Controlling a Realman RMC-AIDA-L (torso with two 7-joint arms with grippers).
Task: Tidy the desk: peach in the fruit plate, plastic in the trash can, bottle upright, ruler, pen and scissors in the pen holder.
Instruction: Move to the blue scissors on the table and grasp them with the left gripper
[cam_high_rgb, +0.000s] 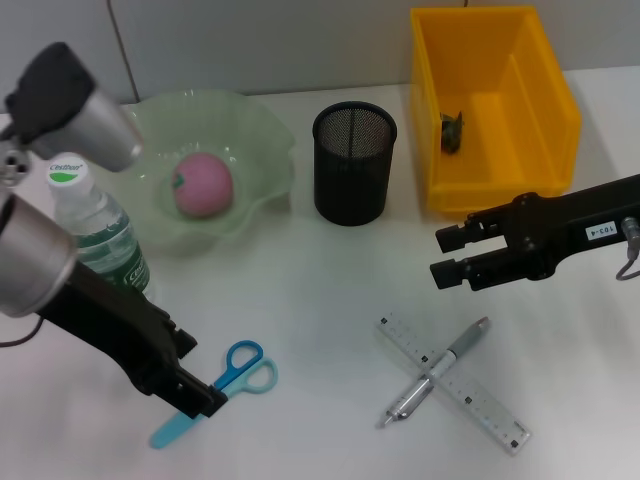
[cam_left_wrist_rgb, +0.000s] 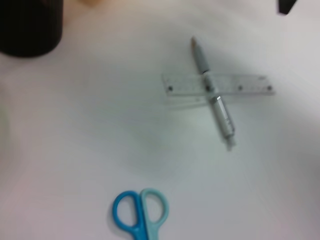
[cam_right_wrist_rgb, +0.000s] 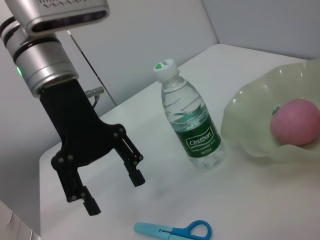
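My left gripper (cam_high_rgb: 197, 373) is open and hovers just over the blade end of the blue scissors (cam_high_rgb: 232, 384); the right wrist view shows its spread fingers (cam_right_wrist_rgb: 90, 205) above the table behind the scissors (cam_right_wrist_rgb: 175, 231). The pen (cam_high_rgb: 436, 372) lies crossed over the clear ruler (cam_high_rgb: 452, 384); both show in the left wrist view, pen (cam_left_wrist_rgb: 214, 95) and ruler (cam_left_wrist_rgb: 240, 84). My right gripper (cam_high_rgb: 448, 256) is open and empty above the table, right of the black mesh pen holder (cam_high_rgb: 354, 162). The bottle (cam_high_rgb: 95, 230) stands upright. The peach (cam_high_rgb: 203, 185) lies in the green plate (cam_high_rgb: 262, 140).
A yellow bin (cam_high_rgb: 545, 80) stands at the back right with a dark scrap of plastic (cam_high_rgb: 452, 131) inside. The scissors' handles (cam_left_wrist_rgb: 141, 215) show in the left wrist view, with the pen holder (cam_left_wrist_rgb: 30, 25) farther off.
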